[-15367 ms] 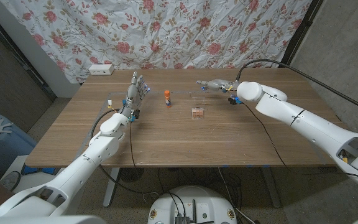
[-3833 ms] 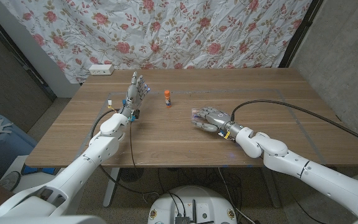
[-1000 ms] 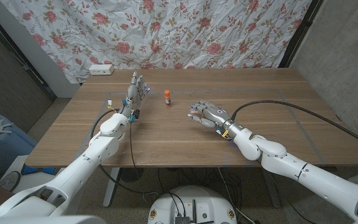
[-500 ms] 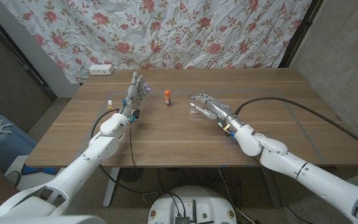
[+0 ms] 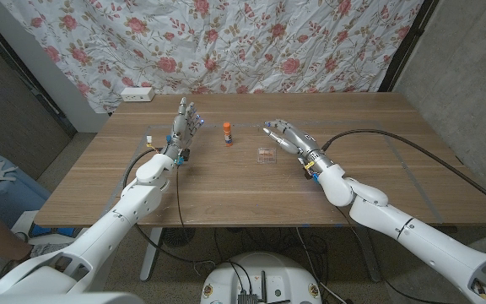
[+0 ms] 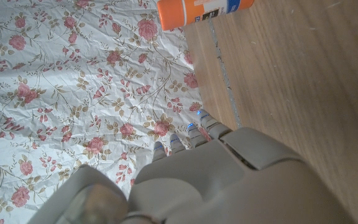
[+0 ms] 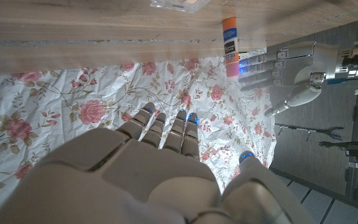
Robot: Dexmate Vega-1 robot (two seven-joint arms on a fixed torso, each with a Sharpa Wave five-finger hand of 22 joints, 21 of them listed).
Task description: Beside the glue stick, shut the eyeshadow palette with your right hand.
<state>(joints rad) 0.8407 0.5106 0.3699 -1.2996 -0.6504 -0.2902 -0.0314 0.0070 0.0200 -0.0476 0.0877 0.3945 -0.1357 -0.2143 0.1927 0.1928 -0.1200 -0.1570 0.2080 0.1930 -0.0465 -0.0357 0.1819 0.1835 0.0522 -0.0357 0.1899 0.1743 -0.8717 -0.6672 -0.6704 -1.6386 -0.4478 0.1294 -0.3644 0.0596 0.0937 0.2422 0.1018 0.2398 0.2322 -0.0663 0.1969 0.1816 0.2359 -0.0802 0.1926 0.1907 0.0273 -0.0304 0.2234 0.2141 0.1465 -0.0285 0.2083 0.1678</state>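
The eyeshadow palette [image 5: 266,154] lay flat and closed on the wooden table [image 5: 226,190], near its middle and a little toward the far side. It looked like a small clear case; its long axis seemed to run roughly across the table, left to right, though it was too small in the head view to be sure. The glue stick [image 5: 227,132] stood upright to its left and slightly farther back, near but not touching it, orange cap end up.

The right hand [image 5: 287,136] hung just beyond and to the right of the palette, apart from it, fingers spread and holding nothing. In the right wrist view the palette's edge [image 7: 175,4] and the glue stick [image 7: 230,37] showed past its fingertips [image 7: 166,127].

The left hand [image 5: 185,122] stood on its edge at the table's left, palm upright, fingers straight and apart, holding nothing, well apart from the glue stick. Its wrist view caught the glue stick [image 6: 204,9] and bare wood.

Open tabletop lay on every side of the palette, widest toward the near edge and the right. A white power strip [image 5: 137,94] sat at the far left corner, by the flowered cloth [image 5: 251,42].
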